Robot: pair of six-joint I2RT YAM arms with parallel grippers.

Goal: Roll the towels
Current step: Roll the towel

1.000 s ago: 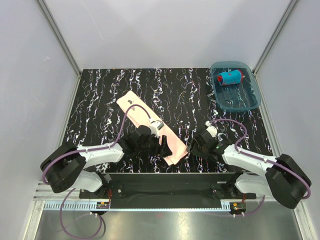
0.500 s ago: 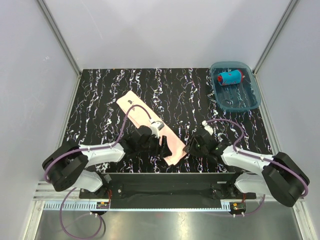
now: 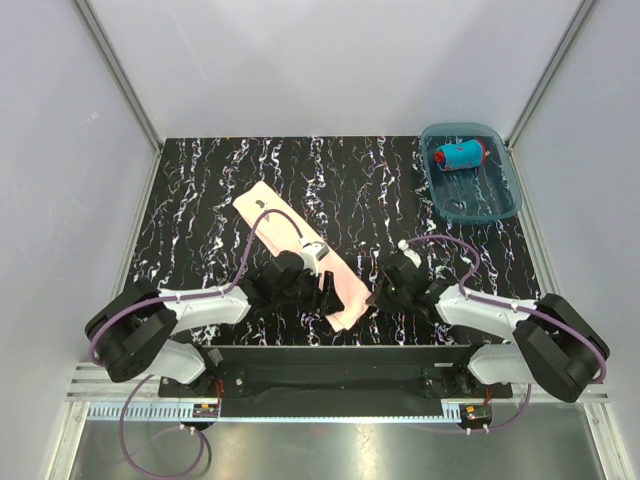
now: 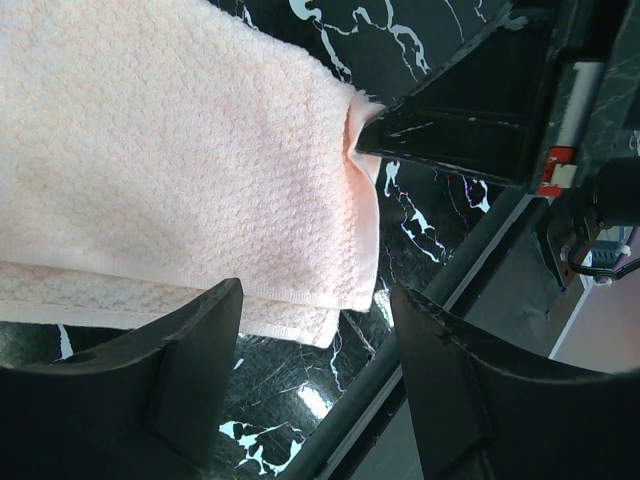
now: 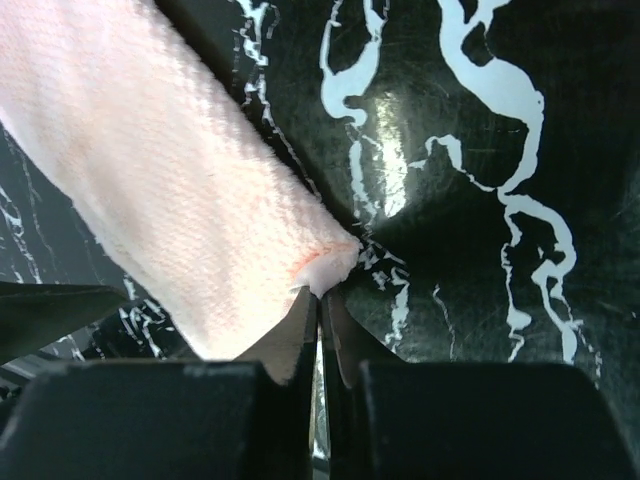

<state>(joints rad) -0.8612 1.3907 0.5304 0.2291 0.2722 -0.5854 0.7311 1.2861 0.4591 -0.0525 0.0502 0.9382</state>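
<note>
The pale peach towel [image 3: 300, 250] lies flat and diagonal on the black marbled table, its near end folded over [image 4: 200, 180]. My right gripper [image 3: 376, 293] is shut, its tips beside the towel's near right corner [image 5: 330, 268]. My left gripper [image 3: 326, 292] hangs open over the near end of the same towel, one finger [image 4: 185, 375] above the folded edge and the other [image 4: 455, 395] beyond it. Nothing sits between its fingers. The blue towel with red edging [image 3: 459, 155] lies rolled up inside the blue tray [image 3: 495, 205] at the back right.
The table's near edge and a metal rail [image 4: 400, 380] run just below both grippers. In the left wrist view the right gripper's black fingers [image 4: 470, 120] show close by. Grey walls enclose the table on three sides.
My right gripper has slid left to the peach towel's near right corner and closed beside it. The left gripper has stayed almost still, open.
</note>
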